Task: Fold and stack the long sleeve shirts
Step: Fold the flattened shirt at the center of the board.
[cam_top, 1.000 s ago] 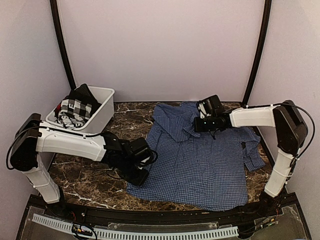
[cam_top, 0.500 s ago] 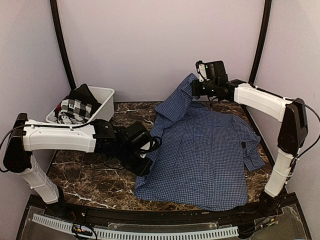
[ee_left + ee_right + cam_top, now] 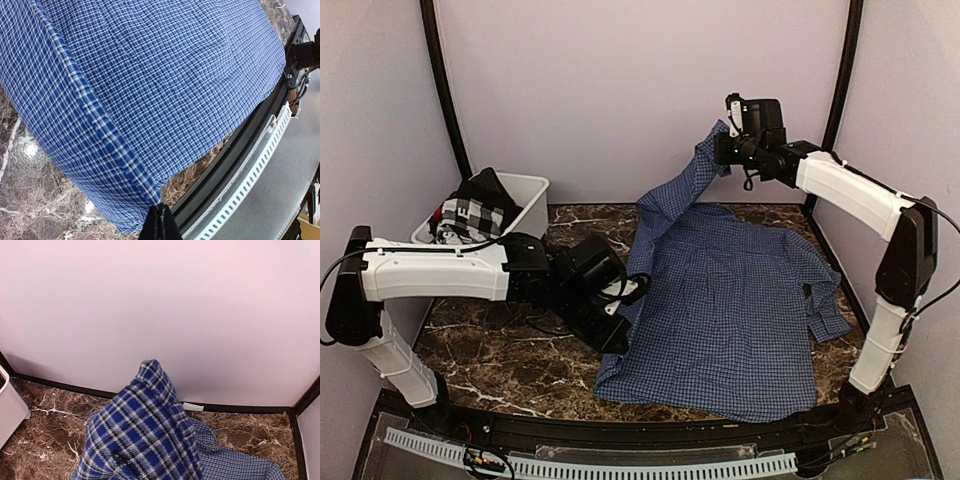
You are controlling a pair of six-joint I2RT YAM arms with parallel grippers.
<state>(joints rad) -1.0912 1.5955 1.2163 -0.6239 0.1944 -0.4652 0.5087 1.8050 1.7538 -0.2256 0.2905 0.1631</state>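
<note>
A blue checked long sleeve shirt lies spread on the dark marble table. My right gripper is shut on its upper left part and holds it high near the back wall, so the cloth hangs down in a strip; the same cloth fills the bottom of the right wrist view and hides the fingers. My left gripper is shut on the shirt's left hem edge and holds it well off the table; in the left wrist view the closed fingertips pinch the hem corner.
A white plastic bin at the back left holds a black and white checked garment. The table's black front rail and a perforated strip run along the near edge. Black frame posts stand at the back corners.
My right gripper has risen from the table to high by the back wall, pulling the shirt's upper part up. My left gripper has moved right with the hem.
</note>
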